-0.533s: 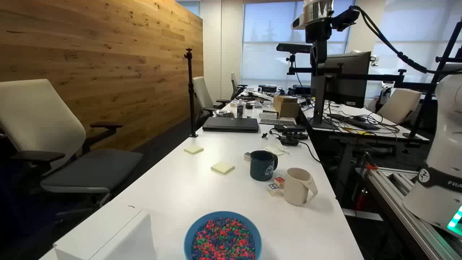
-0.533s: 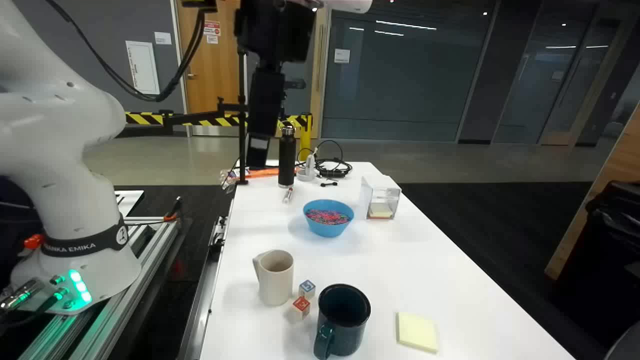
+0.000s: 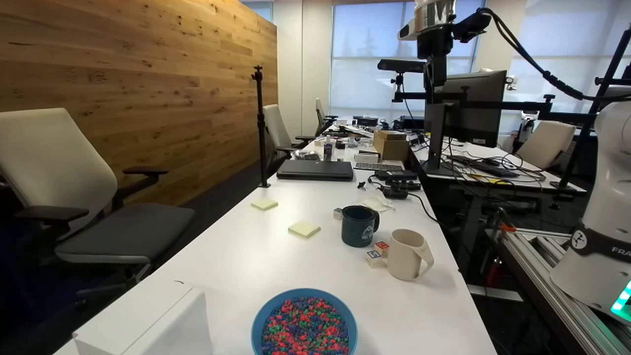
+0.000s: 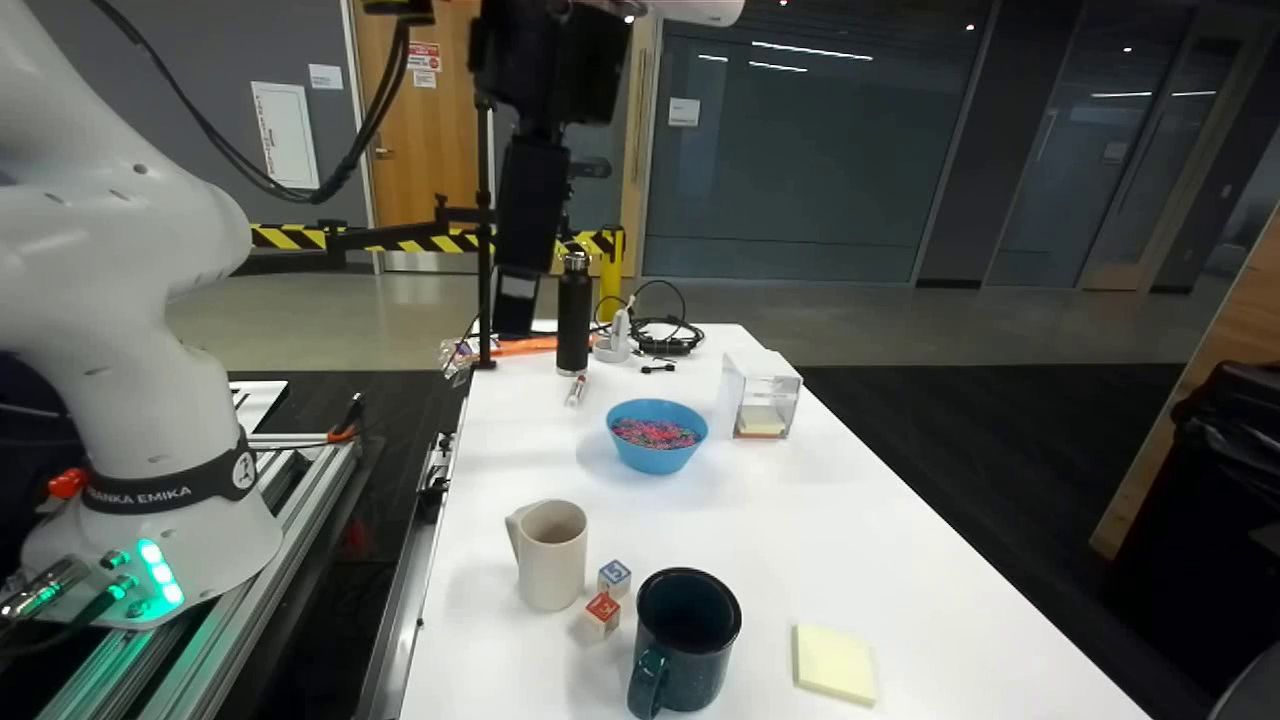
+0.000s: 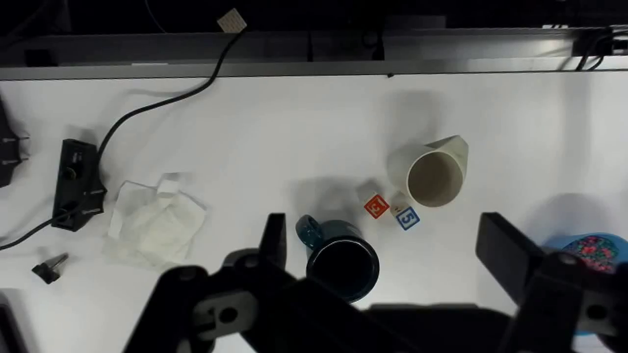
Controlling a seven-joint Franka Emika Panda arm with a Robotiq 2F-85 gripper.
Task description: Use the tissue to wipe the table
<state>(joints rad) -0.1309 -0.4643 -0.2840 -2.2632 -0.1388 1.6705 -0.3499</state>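
The white table [image 3: 236, 266] shows in both exterior views [image 4: 900, 560] and fills most of the wrist view [image 5: 265, 132]. A crumpled white tissue [image 5: 157, 225] lies on it at the left of the wrist view, beside a black adapter. In an exterior view the tissue [image 3: 378, 203] lies behind the dark green mug; it is out of view in the other camera. My gripper [image 5: 382, 220] is open, with wide-apart fingers and nothing between them. It hangs high above the table, over the mugs and blocks, to the right of the tissue in the wrist view. It points down in both exterior views [image 3: 436, 74] [image 4: 515, 310].
A dark green mug [image 4: 685, 640], a cream mug [image 4: 552, 560] and small letter blocks [image 5: 377, 206] stand close together. A blue bowl [image 4: 655, 460], a clear box [image 4: 765, 400] and sticky-note pads [image 3: 304, 228] are on the table. A black cable [image 5: 157, 104] runs near the tissue; a black laptop [image 3: 315, 170] lies beyond.
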